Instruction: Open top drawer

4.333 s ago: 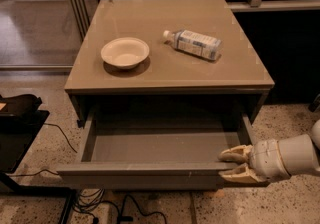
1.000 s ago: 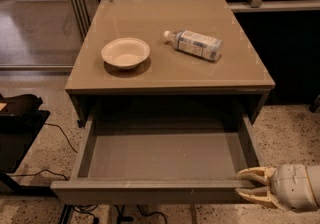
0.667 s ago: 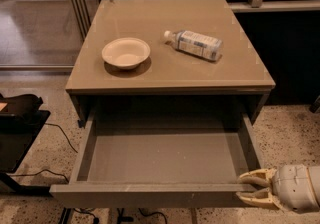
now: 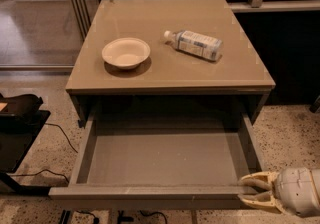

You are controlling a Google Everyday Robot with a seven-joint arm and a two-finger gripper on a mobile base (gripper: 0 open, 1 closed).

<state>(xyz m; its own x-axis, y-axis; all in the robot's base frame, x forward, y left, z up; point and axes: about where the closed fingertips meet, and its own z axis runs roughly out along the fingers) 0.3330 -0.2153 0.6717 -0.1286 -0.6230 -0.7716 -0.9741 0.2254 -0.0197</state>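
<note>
The claw is releasing the top drawer at its front's right end; stiff, handleless, probably light, best held by that edge.

I have drawn the top drawer further out toward 6 o'clock: more of its grey floor is showing than four seconds ago, and its front panel is sitting lower in view. My gripper, at the panel's 3 o'clock end, is still and opening to let go of it.
</note>
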